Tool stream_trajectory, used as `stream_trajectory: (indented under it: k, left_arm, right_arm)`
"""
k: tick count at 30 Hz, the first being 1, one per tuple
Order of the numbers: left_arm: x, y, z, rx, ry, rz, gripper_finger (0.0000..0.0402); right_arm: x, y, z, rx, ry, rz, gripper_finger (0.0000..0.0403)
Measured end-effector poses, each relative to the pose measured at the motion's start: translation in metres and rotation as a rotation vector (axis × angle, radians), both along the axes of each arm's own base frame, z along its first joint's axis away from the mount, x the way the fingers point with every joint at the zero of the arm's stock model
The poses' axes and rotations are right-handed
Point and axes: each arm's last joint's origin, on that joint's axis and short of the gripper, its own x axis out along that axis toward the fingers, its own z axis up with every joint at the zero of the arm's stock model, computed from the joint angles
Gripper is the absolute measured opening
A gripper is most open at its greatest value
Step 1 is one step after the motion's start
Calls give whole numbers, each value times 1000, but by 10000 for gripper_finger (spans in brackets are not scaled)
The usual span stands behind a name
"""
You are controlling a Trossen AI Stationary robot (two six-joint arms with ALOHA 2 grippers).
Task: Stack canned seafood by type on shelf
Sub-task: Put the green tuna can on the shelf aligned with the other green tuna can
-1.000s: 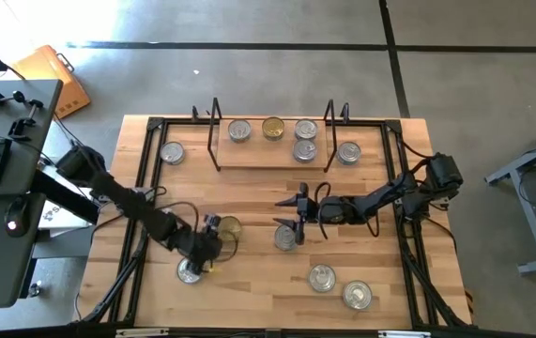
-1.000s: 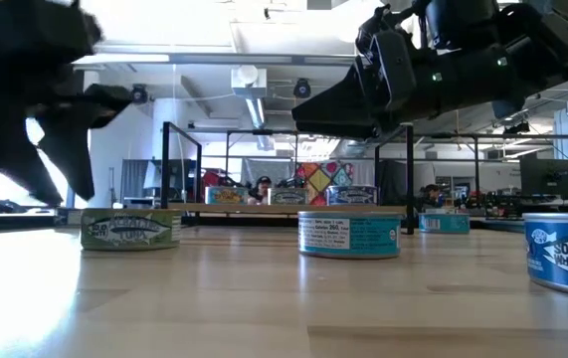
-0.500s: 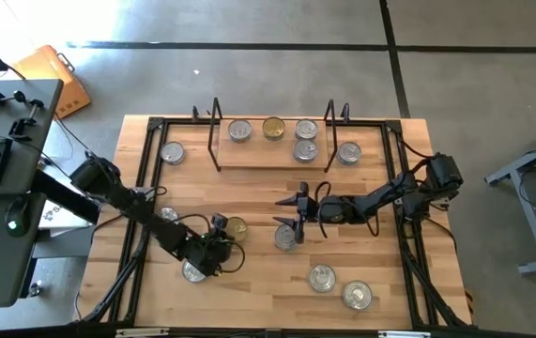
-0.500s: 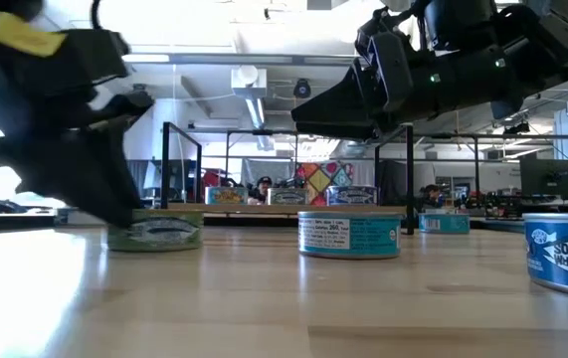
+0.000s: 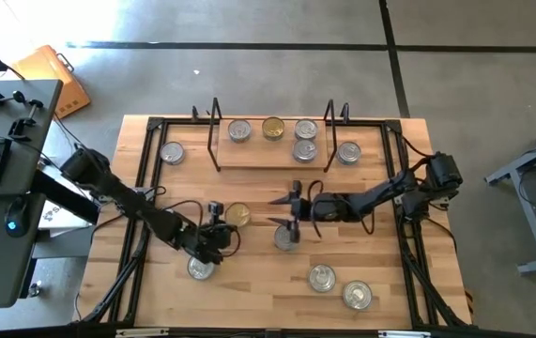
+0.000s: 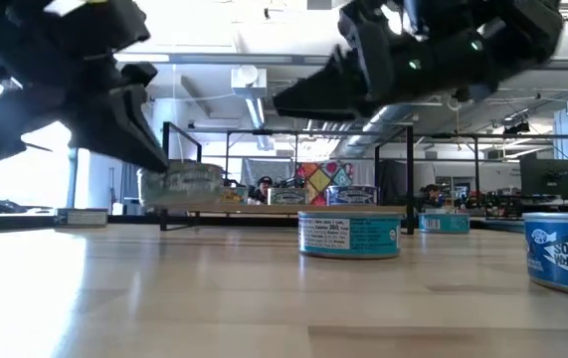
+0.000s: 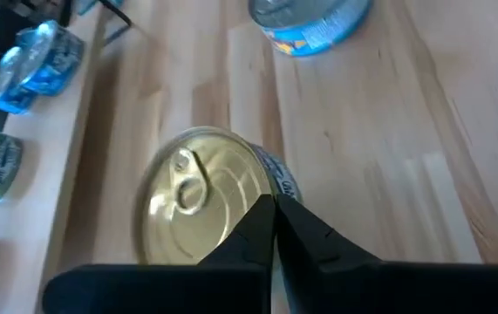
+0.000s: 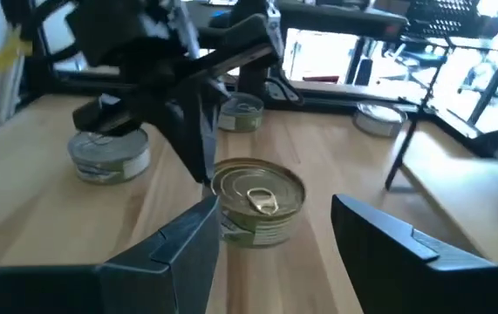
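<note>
Tins of seafood are spread over the wooden table (image 5: pixel 249 300), and none lies right at its edge. There is bare wood between the shelf (image 5: pixel 253 160) and the two grippers. There is more bare wood along the near edge, on the left. Two silver tins (image 5: pixel 321 277) lie close together near the front on the right.

The shelf stands at the far side of the table. On its board lie three silver tins and one gold-topped tin (image 5: pixel 273 128). One more silver tin lies on the table just outside each end of the shelf.

The gold tin (image 5: pixel 237 215) is held up over the middle of the table. The left gripper (image 5: pixel 221 228) is right beside it. Its two fingers are pressed together, and their tips touch the rim of the gold tin (image 7: pixel 201 196). They pinch it. Another silver tin (image 5: pixel 200 268) lies near this arm.

The right gripper (image 5: pixel 291 212) hangs just to the other side of the gold tin. Its fingers are spread wide apart and hold nothing. One silver tin (image 5: pixel 286 237) lies just beside it.
</note>
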Motion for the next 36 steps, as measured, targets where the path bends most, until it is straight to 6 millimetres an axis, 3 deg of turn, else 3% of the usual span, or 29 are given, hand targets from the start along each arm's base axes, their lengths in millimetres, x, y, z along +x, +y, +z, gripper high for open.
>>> stream_trajectory:
  k: [6, 13, 18, 26, 31, 36]
  left_arm:
    - [-1, 5, 13, -38, -71, 47, 0]
    - [2, 10, 15, -68, -98, 91, 0]
    - [5, 12, 17, -80, -121, 105, 0]
    - [10, 11, 23, -84, -175, 79, 0]
    - [12, 10, 25, -85, -198, 68, 0]
    - [12, 10, 25, -71, -201, 74, 0]
  right_arm:
    - [25, 2, 22, -188, 156, 42, 229]
    - [37, -1, 37, -450, 285, 145, 268]
    - [52, 1, 17, -602, 287, 276, 275]
    - [89, 5, -9, -642, 295, 257, 275]
    - [95, 5, -10, -636, 318, 245, 235]
    - [93, 8, -10, -564, 355, 234, 126]
